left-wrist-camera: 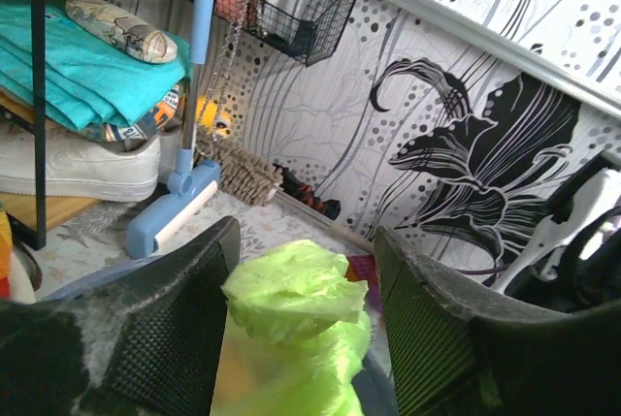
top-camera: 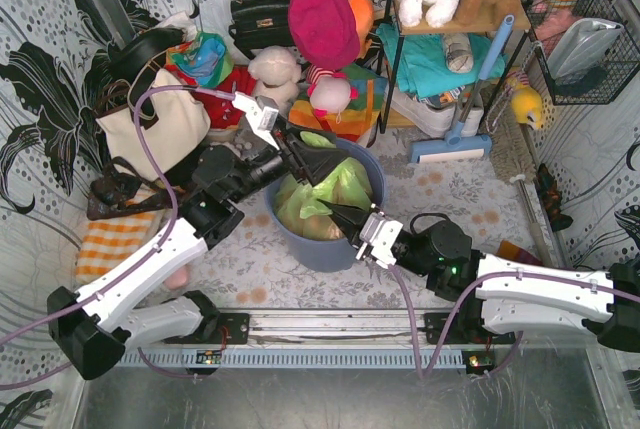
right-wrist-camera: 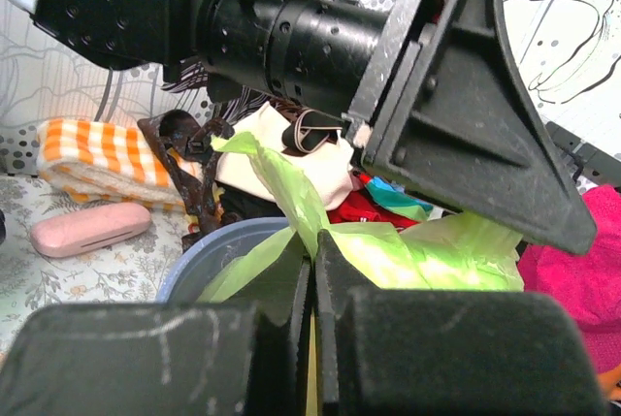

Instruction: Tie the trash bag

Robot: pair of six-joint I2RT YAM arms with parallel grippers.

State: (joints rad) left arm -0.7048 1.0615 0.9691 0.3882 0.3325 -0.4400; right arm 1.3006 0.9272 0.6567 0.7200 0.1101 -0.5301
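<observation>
The lime-green trash bag sits in the round blue-grey bin at the table's middle. My left gripper hangs over the bin's far side. In the left wrist view it is open, with a bunched flap of the bag between its fingers and touching neither pad. My right gripper reaches in from the near right. In the right wrist view it is shut on a thin strip of the bag, which runs up towards the left gripper.
A cream tote bag, an orange checked cloth and a pink case lie left of the bin. Soft toys and a shelf crowd the back. A blue-handled roller leans at the right.
</observation>
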